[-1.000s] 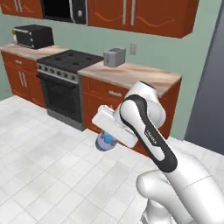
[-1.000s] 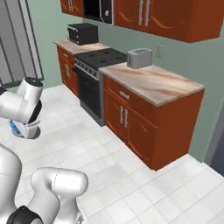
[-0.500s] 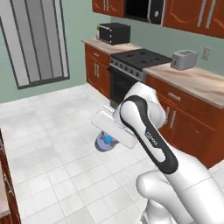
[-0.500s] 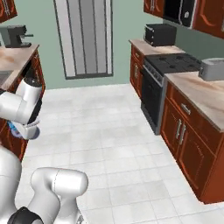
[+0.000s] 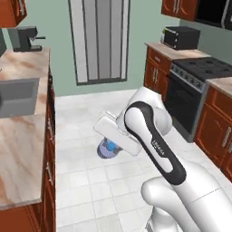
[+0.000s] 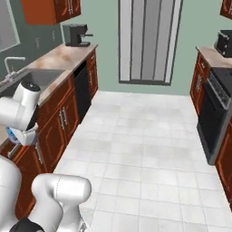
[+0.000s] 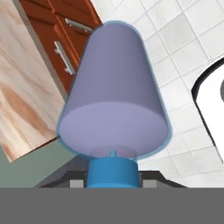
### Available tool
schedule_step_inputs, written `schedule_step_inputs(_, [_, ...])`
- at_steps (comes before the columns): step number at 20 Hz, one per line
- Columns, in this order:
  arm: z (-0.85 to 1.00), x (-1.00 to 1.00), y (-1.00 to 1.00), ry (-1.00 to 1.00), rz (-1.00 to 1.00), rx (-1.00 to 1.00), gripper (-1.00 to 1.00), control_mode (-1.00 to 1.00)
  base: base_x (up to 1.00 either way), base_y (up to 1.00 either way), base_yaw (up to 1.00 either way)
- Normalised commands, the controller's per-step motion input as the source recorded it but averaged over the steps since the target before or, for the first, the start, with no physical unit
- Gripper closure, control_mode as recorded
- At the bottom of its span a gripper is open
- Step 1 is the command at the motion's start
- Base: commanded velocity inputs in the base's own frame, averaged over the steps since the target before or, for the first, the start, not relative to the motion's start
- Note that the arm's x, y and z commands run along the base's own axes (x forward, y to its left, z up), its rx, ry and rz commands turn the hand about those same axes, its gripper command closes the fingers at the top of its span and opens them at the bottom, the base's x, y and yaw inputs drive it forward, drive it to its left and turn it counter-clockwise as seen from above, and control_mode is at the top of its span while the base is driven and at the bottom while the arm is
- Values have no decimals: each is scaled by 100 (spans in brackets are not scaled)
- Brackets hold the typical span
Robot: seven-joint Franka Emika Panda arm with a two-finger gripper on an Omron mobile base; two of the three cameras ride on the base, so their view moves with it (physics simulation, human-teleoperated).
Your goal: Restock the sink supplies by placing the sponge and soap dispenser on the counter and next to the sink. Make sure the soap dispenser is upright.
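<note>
My gripper (image 5: 110, 144) is shut on the soap dispenser (image 5: 108, 149), a lavender-blue bottle hanging low over the tiled floor, beside the arm. In the right base view the soap dispenser (image 6: 20, 134) hangs under the hand, close to the red-brown cabinet fronts. The hand view looks along the lavender bottle (image 7: 113, 100), with its blue pump (image 7: 113, 173) at the bottom. The grey sink (image 5: 18, 96) is set in the marbled counter (image 5: 22, 149) on the left. Its basin (image 6: 40, 78) and silver faucet (image 6: 11, 63) lie just beyond the hand. The sponge is out of view.
A black coffee machine (image 5: 26, 38) stands at the far end of the sink counter. A black stove (image 5: 197, 93) and a toaster oven (image 5: 181, 37) line the right wall. A tall grey slatted door (image 5: 97, 41) closes the far end. White tiled floor (image 6: 136, 149) runs between the two cabinet rows.
The whole picture has swung as the base turns: stove and toaster counter slid off to the right, the sink counter came in on the left. Arm and held bottle keep their pose.
</note>
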Motion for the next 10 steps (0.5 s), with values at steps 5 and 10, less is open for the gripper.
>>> schedule_step_inputs(5, [0,0,0,0,0,0,100,100,100,-17,42])
schedule_step_inputs(10, [0,0,0,0,0,0,100,100,100,-33,40])
